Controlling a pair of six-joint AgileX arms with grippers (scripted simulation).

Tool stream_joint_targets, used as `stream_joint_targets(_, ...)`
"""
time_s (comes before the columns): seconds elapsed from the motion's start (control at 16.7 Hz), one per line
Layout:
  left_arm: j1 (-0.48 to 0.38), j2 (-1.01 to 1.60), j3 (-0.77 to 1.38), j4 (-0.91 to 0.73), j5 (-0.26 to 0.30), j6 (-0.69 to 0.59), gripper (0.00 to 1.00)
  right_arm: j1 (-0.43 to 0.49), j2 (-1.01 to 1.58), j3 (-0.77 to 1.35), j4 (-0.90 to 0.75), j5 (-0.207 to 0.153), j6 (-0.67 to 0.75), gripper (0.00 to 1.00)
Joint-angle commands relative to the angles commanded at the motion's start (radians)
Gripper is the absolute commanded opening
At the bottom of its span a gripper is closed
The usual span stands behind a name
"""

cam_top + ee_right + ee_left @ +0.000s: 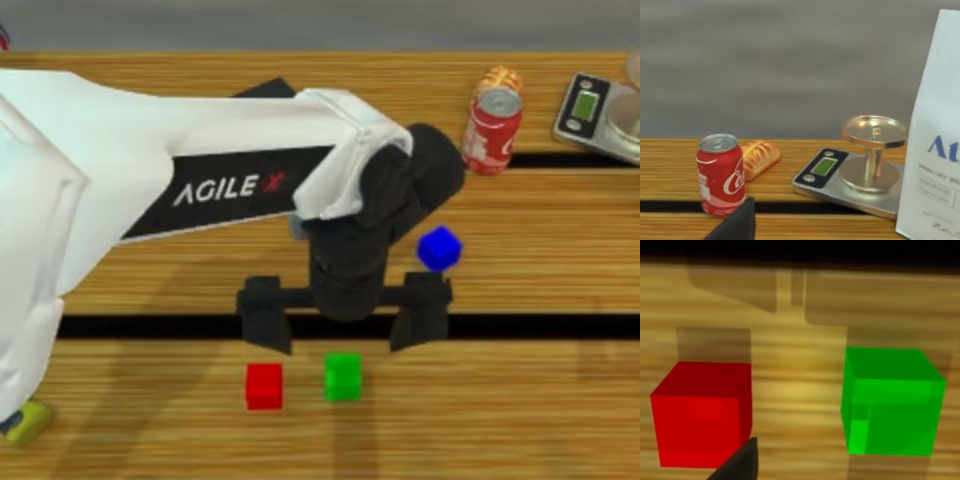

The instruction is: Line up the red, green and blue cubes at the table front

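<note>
The left arm's black two-finger gripper [343, 325] hangs spread wide and empty above the light brown slatted wooden table [520, 400]. Near the table's front edge, the small bright red cube [264, 386] and bright green cube [342, 377] sit side by side, apart. The deep blue cube [439, 248] lies farther back, beside the right finger. The right arm's claw state cannot be told.

White-shelled left arm [150, 150], black panel lettered AGILEX in white; black wrist, black crossbar, two black jaws
</note>
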Motion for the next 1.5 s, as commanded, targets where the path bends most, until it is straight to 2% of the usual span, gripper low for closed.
stream_joint_targets(0.24,0.006,-0.041,0.055,-0.082,-0.001,0.001,1.0,0.0,0.0,0.0,0.0,0.0,0.0,1.0)
stream_joint_targets(0.54,0.004,-0.046,0.045,-0.074,-0.001,0.005,1.0,0.003,0.01,0.01,-0.007,0.0,-0.001,1.0)
stream_joint_targets(0.78,0.06,-0.181,-0.061,-0.002,-0.003,0.053,1.0,0.04,0.154,0.152,-0.098,-0.002,-0.009,1.0)
stream_joint_targets(1.08,0.205,-0.518,-0.334,0.177,-0.007,0.178,1.0,0.121,0.569,0.537,-0.326,0.001,-0.03,1.0)
stream_joint_targets(1.5,0.476,-1.157,-0.847,0.519,-0.008,0.437,1.0,0.263,1.423,1.203,-0.746,0.002,-0.067,1.0)
